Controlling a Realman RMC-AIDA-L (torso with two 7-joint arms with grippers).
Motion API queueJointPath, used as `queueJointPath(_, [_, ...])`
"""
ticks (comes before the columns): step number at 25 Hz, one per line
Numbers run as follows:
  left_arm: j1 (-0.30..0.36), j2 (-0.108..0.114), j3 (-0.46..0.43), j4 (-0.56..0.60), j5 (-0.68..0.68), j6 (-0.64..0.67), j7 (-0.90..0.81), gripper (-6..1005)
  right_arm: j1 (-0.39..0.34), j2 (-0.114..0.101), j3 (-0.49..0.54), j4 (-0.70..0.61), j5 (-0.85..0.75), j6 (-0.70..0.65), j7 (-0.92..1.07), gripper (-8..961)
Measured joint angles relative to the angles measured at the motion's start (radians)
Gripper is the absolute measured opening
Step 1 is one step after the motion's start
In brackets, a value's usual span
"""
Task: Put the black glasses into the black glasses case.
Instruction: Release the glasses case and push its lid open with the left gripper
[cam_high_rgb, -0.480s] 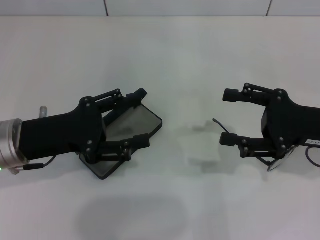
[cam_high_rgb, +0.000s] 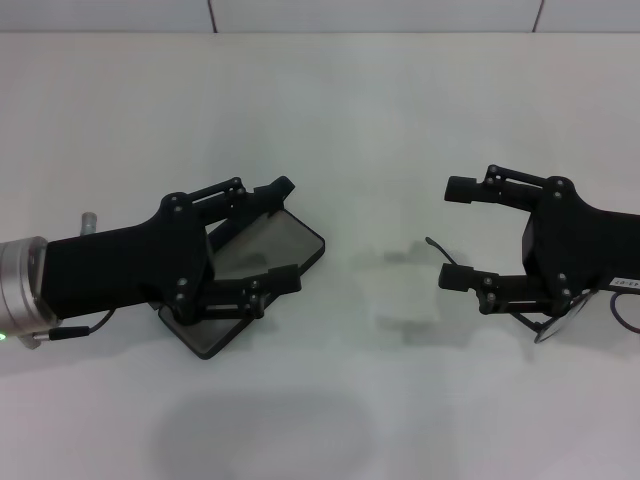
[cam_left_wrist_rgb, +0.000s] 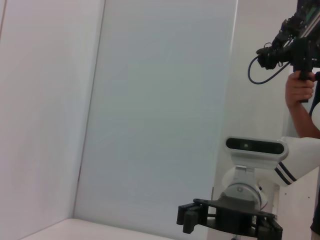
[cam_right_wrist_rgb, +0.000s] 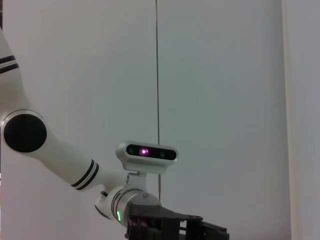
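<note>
The black glasses case (cam_high_rgb: 296, 240) lies flat on the white table (cam_high_rgb: 340, 120), left of centre, turned at an angle. My left gripper (cam_high_rgb: 290, 232) hangs over it, open, with one finger on each side of the case's far end. The black glasses (cam_high_rgb: 436, 247) lie at the right under my right gripper (cam_high_rgb: 452, 232), which is open. Only a temple tip and one lens (cam_high_rgb: 553, 328) show past the hand. The wrist views show neither the case nor the glasses.
The table's far edge meets a pale wall (cam_high_rgb: 380, 15). In the left wrist view, a person's hand (cam_left_wrist_rgb: 300, 90) holds a black device at the upper right. My other arm's wrist camera (cam_left_wrist_rgb: 252, 145) shows there, and also in the right wrist view (cam_right_wrist_rgb: 146, 151).
</note>
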Motion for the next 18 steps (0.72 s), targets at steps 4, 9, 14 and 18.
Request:
queueJointPath(4, [-0.001, 0.001, 0.0, 0.007, -0.002, 0.0, -0.015, 888, 0.0, -0.002, 0.0, 0.0, 0.0, 0.0, 0.0, 840])
queueJointPath(9, [-0.013, 0.025, 0.0, 0.082, 0.0, -0.037, -0.195, 888, -0.007, -0.004, 0.0, -0.001, 0.0, 0.0, 0.0, 839])
queueJointPath(14, [-0.014, 0.03, 0.0, 0.226, 0.109, -0.249, -0.444, 888, -0.017, -0.009, 0.0, -0.001, 0.0, -0.003, 0.0, 837])
queueJointPath(18, [-0.014, 0.027, 0.0, 0.327, 0.234, -0.333, -0.589, 888, -0.025, -0.01, 0.0, 0.0, 0.0, -0.002, 0.0, 836])
